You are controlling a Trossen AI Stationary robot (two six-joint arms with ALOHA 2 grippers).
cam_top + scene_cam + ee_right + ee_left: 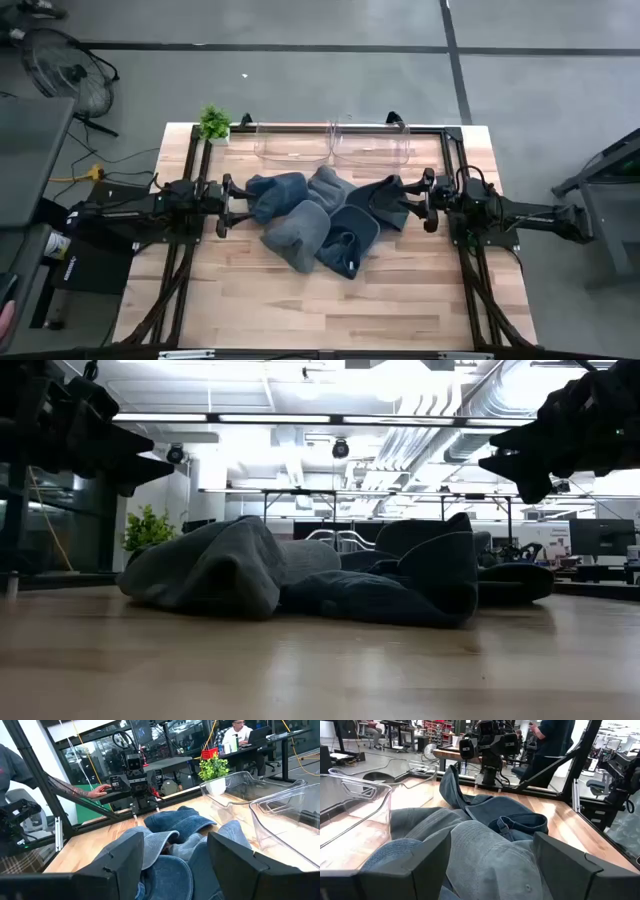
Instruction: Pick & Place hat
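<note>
Several blue and grey hats [315, 225] lie in a heap on the middle of the wooden table, resting on one another; the heap also fills the low view [300, 575]. My left gripper [228, 203] hovers open at the heap's left edge, above the table. In its wrist view the hats [485, 850] lie just ahead of the open fingers [485, 870]. My right gripper [412, 203] hovers open at the heap's right edge; the hats [175, 845] lie ahead of its open fingers [175, 865]. Neither touches a hat.
Two clear plastic bins [292, 143] [372, 142] stand side by side along the table's far edge, behind the heap. A small potted plant [213, 123] sits at the far left corner. Bare wood [330, 310] stretches toward the near edge. People show in the room beyond.
</note>
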